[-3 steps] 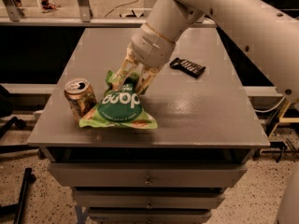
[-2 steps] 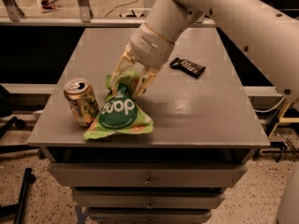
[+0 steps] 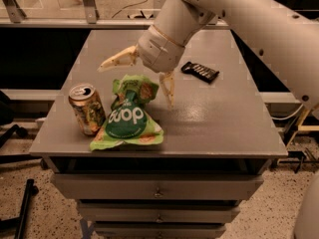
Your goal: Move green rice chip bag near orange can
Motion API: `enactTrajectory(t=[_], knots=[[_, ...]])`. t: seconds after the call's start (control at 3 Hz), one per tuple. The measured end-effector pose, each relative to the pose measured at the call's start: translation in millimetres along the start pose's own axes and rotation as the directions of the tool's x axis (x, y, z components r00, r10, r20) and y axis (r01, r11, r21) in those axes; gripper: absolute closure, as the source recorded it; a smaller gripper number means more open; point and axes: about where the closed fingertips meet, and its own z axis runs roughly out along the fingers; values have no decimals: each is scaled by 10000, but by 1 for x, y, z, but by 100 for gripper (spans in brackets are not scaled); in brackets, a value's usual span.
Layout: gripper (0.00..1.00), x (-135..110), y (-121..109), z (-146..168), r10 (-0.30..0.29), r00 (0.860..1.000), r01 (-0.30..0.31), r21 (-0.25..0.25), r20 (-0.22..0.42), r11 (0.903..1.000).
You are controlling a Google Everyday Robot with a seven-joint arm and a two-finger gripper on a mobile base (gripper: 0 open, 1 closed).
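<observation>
The green rice chip bag (image 3: 128, 119) lies on the grey surface (image 3: 224, 126), close to its front edge and left of the middle. Its long axis runs roughly from 12 to 6 o'clock. The crumpled, narrower end points away toward 12 and stands up a little. The wide flat end spreads toward the front edge at 6. The dark-green round logo faces up, with its white letters reading across the bag.

The orange can (image 3: 87, 108) stands upright at the bag's 9 o'clock, just beside it, with its silver top and pull tab showing. Whether bag and can touch cannot be told.

The hand (image 3: 135, 87) hangs over the crumpled far end of the bag with its fingers wide apart, gripping nothing. One finger (image 3: 117, 60) reaches out toward 8 o'clock, above the can's far side. The other (image 3: 168, 86) points down at the 3 o'clock side of the bag's top, its tip low over the surface and just beside the bag. The white arm (image 3: 239, 14) comes in from 1 o'clock.

A small black wrapper (image 3: 200, 71) lies flat at the bag's 1 o'clock, well apart from it. Drawers (image 3: 157, 185) sit under the surface.
</observation>
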Motion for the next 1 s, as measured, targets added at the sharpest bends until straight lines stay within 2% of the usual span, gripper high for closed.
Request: enactTrajectory(t=[0.33, 0.67, 1.0], knots=[[0, 5, 9, -20, 362, 9984, -361, 21, -436, 9993], [0, 10, 27, -50, 1186, 9842, -1238, -319, -1317, 9918], [0, 17, 67, -86, 2860, 9136, -3249, -958, -2891, 9409]])
